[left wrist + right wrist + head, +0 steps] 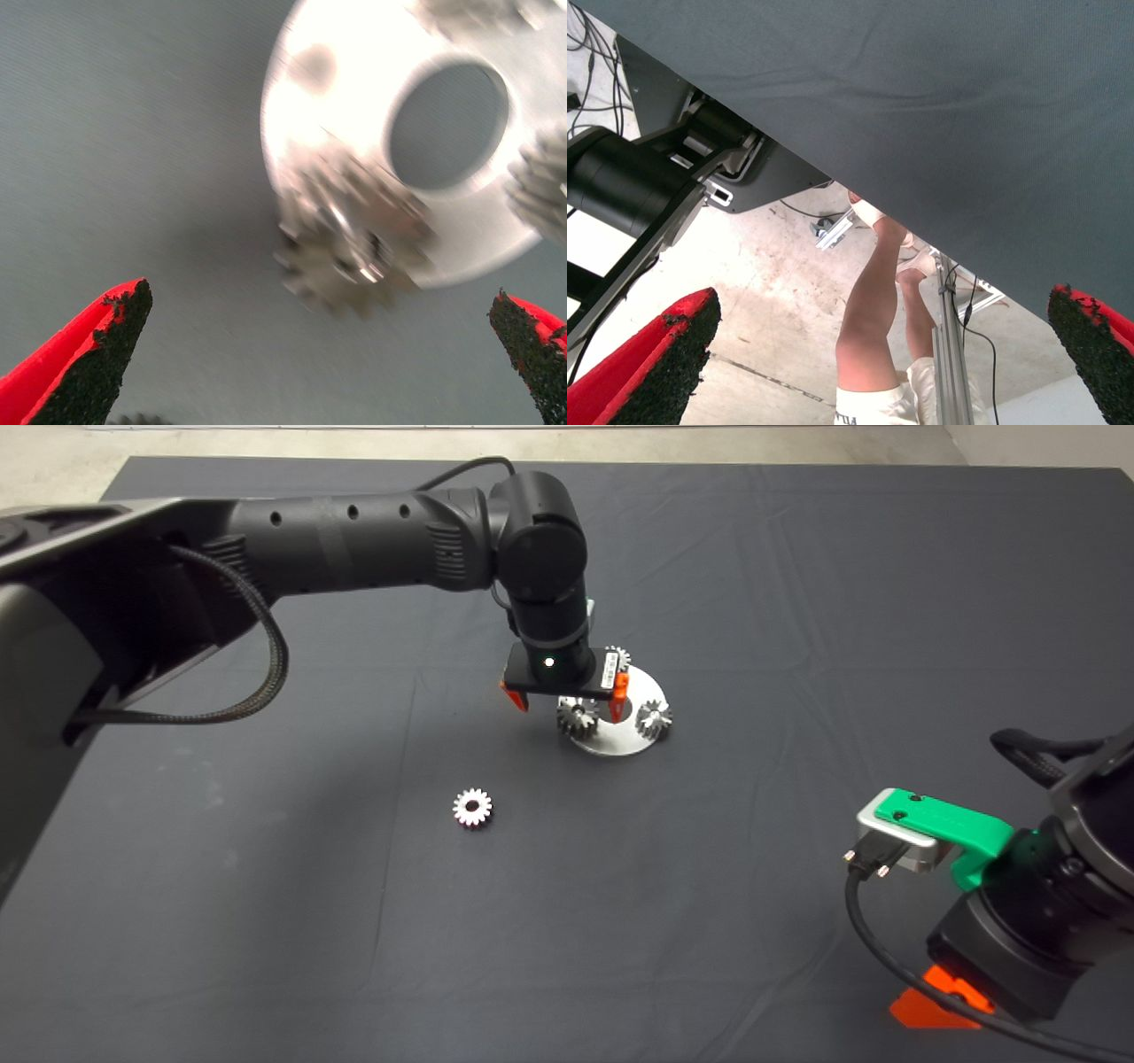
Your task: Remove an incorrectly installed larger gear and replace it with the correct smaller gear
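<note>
A round silver plate (620, 742) with a centre hole lies mid-mat and carries three gears. The larger gear (578, 719), dull and dark, sits at the plate's near-left edge; the left wrist view shows it (354, 252) at the rim of the plate (337, 88). My left gripper (567, 701) hovers just above this gear, open, its red fingers (97, 354) straddling it without touching. The smaller gear (472, 808), bright silver, lies loose on the mat to the near left of the plate. My right gripper (930, 1005) is parked at the lower right, open (886, 354) and holding nothing.
Two more gears stand on the plate, one at its right edge (654, 719) and one at the back (617, 657), partly hidden by the left wrist. The right wrist view looks past the mat's edge (939, 221) to the floor and a person's legs (873, 319).
</note>
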